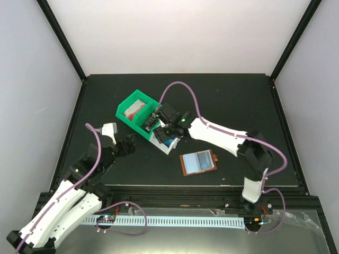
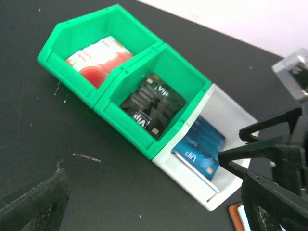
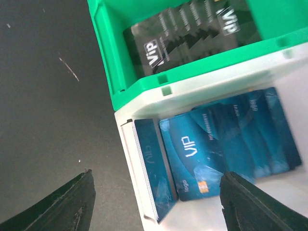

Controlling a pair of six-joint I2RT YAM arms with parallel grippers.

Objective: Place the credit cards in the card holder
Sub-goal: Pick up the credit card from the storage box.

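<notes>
Brown holder (image 1: pixel 198 162) lies opened flat on the black table (image 1: pixel 228 106), at about four o'clock from the row of bins in the top view and close to them. Blue shows through its clear pocket, so I'd judge at least one blue card has gone in; how many, I can't tell from here.

Most of the work looks to be left. The blue cards (image 3: pixel 226 139) sit fanned in the white bin (image 2: pixel 231 115), with another standing on edge against its wall. Black cards (image 2: pixel 153 106) fill the middle green bin (image 2: pixel 183 62), and the red-and-white cards (image 2: pixel 98 60) lie in the far green one at ten o'clock from it. I see no black or red card in the holder.

The right gripper (image 1: pixel 158 128) hangs right over the white bin, its jaws spread wide with nothing between them; the wrist view looks straight down on the blue stack. To my eye it is placed to go down for a blue card.

The left gripper (image 1: pixel 128 144) waits at about eight o'clock from the bins, near them but clear, jaws also wide apart and holding nothing.
</notes>
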